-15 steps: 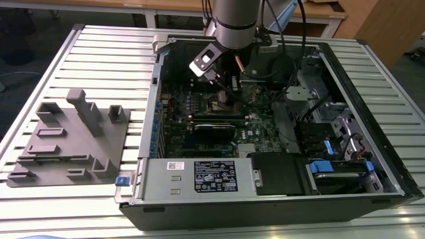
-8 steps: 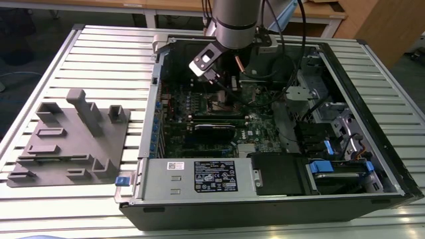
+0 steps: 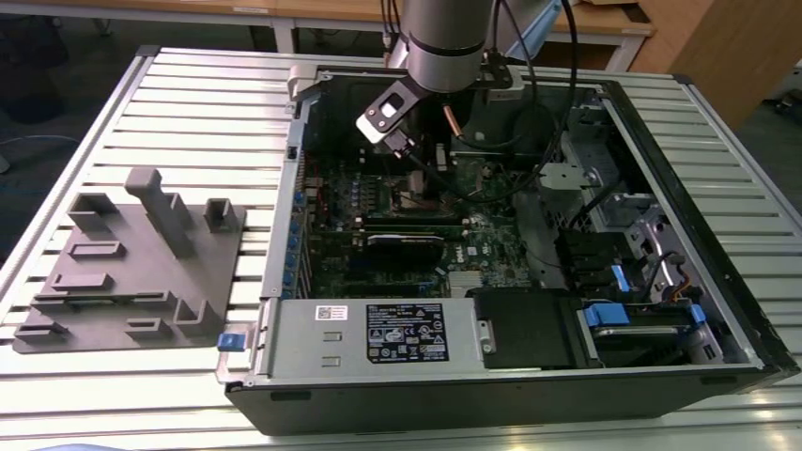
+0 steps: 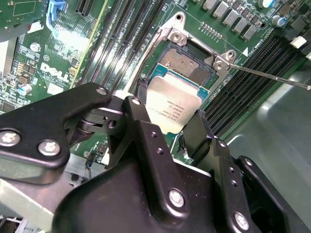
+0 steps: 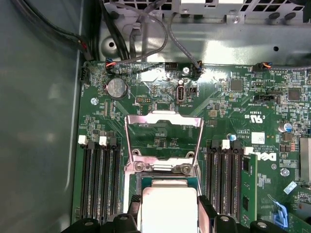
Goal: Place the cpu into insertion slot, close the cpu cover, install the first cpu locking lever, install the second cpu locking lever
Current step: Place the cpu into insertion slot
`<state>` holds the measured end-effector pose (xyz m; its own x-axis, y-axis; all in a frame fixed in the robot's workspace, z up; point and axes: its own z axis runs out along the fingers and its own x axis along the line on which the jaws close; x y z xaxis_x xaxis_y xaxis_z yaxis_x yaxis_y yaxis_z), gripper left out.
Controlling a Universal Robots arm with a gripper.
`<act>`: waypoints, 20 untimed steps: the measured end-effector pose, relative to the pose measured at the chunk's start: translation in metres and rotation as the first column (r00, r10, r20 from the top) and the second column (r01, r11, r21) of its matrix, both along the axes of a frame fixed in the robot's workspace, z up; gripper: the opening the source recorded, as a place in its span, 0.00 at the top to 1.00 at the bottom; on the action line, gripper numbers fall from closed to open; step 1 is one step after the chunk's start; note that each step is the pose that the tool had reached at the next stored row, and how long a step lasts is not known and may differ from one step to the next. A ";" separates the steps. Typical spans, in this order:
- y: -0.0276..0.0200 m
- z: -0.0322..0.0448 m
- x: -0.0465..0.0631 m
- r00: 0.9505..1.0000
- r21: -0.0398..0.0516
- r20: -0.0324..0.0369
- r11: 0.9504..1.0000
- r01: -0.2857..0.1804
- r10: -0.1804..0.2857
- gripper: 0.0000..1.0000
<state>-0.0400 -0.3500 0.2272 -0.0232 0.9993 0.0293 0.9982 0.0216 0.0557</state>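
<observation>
Cpu [image 4: 172,109] gripped at its edges between fingers [image 4: 193,133], just over insertion slot [image 4: 187,65]; cpu cover [image 5: 163,118] stands raised open.

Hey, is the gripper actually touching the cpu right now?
Touching. In the second wrist view the fingers of the gripper press against opposite edges of the cpu, with no gap showing.

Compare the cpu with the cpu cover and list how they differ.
The cpu is a solid plate; the cpu cover is a frame with a cut-out middle showing green board. The cpu sits clamped in the gripper at the insertion slot; the cpu cover is flipped open, free of the gripper. Both are silvery metal and squarish.
</observation>
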 end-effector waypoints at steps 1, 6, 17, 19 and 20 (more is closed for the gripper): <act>0.0000 0.0000 0.000 1.000 0.000 -0.001 1.000 0.000 0.000 0.46; 0.0000 0.0000 0.000 1.000 0.000 -0.003 1.000 0.000 0.000 0.46; 0.0000 0.0000 0.000 1.000 0.000 -0.009 1.000 0.000 0.000 0.46; 0.0000 0.0000 0.000 1.000 0.000 -0.010 1.000 0.000 0.000 0.46; 0.0000 0.0000 0.000 1.000 0.000 -0.011 1.000 0.000 0.000 0.46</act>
